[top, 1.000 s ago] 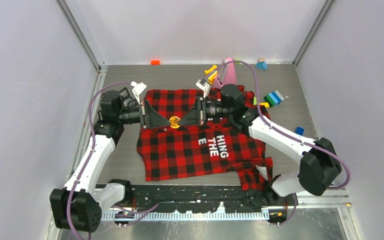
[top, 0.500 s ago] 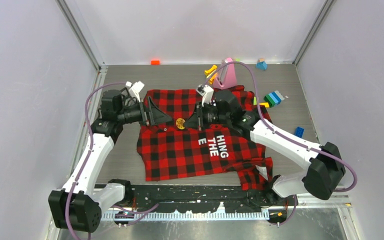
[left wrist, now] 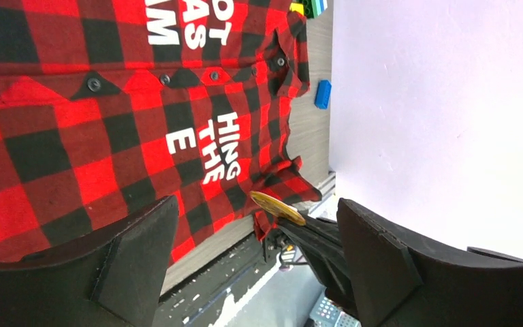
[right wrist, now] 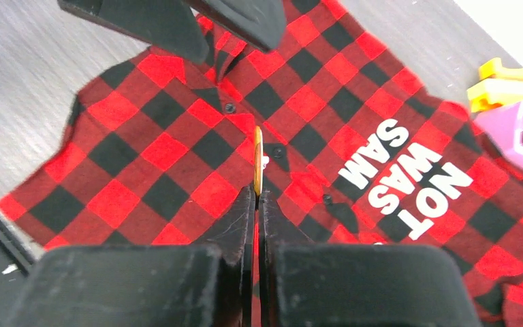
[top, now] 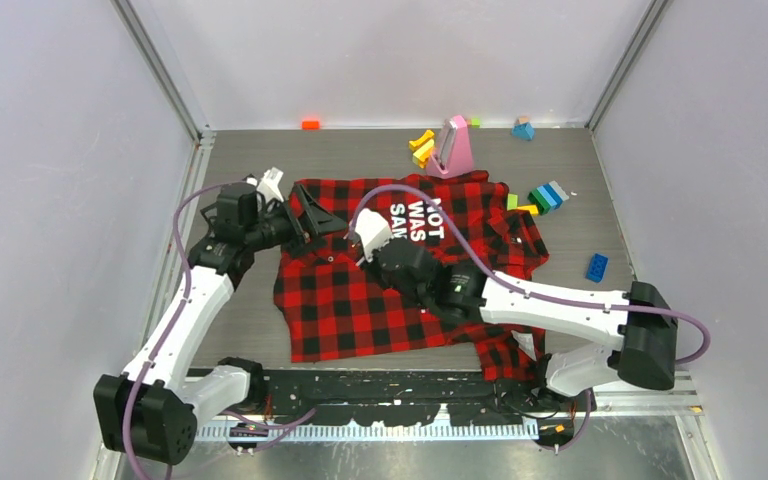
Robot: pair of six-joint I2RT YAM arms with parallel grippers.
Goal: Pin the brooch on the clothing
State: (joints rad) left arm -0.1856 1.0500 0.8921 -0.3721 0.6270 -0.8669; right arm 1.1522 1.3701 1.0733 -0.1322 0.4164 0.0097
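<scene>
The clothing [top: 360,305], a red-and-black check shirt with white lettering, lies spread on the table. My right gripper [right wrist: 258,195] is shut on the brooch [right wrist: 258,160], a thin gold disc seen edge-on, held well above the shirt's button strip [right wrist: 272,151]. In the left wrist view the brooch [left wrist: 278,208] pokes out of the right gripper's black fingers. It sits just beyond the wide-open fingers of my left gripper [left wrist: 255,231] and touches neither. My left gripper [top: 322,218] hovers over the shirt's upper left corner. My right arm [top: 530,297] reaches across the shirt's middle.
At the back stand a pink object [top: 453,148] and yellow blocks [top: 422,148]. A stack of coloured blocks [top: 548,195] and a blue brick [top: 597,265] lie right of the shirt. An orange block [top: 310,124] and a teal block [top: 524,128] sit by the far wall.
My left gripper opened, let go of the brooch and sank a little. My right arm turned and sank a little with the brooch, uncovering the upper lettering and covering the lower.
</scene>
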